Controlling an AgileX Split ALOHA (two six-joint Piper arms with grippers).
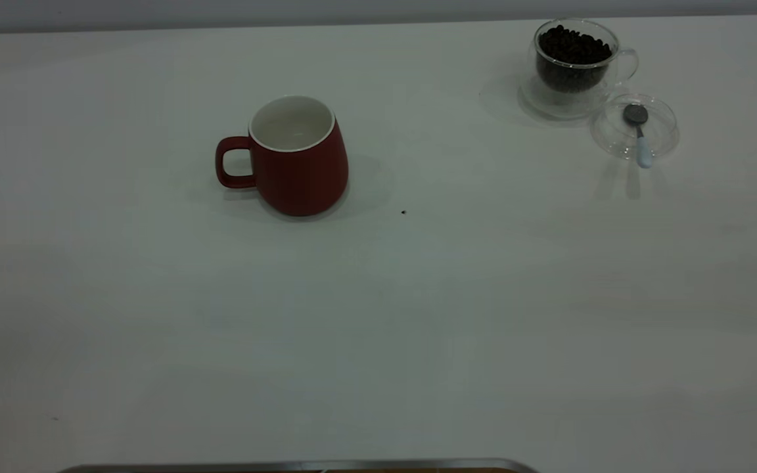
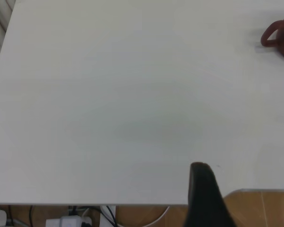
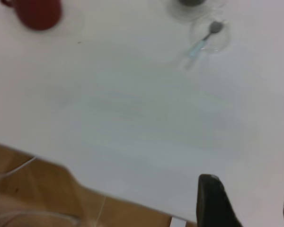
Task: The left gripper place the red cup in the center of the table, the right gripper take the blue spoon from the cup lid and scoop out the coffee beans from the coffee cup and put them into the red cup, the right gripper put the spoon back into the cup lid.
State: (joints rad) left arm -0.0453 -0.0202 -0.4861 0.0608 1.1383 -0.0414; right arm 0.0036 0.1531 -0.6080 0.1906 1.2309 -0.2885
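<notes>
The red cup (image 1: pixel 299 157) stands upright and empty, left of the middle of the white table (image 1: pixel 378 315), its handle pointing left. It also shows as the red cup (image 2: pixel 279 35) and the red cup (image 3: pixel 38 12). At the back right, the clear coffee cup (image 1: pixel 572 62) holds a heap of coffee beans (image 1: pixel 574 46). Beside it the cup lid (image 1: pixel 635 128) carries the blue spoon (image 1: pixel 640 135); the blue spoon (image 3: pixel 203 40) also shows from the right wrist. My left gripper (image 2: pixel 251 177) and right gripper (image 3: pixel 250 182) hover open and empty over the table's near edge, far from everything.
A tiny dark speck (image 1: pixel 403 212) marks the table near its middle. Past the near edge lies wooden floor (image 3: pixel 33 189) with cables and a power strip (image 2: pixel 66 220). A metal-edged strip (image 1: pixel 299 467) shows at the bottom of the exterior view.
</notes>
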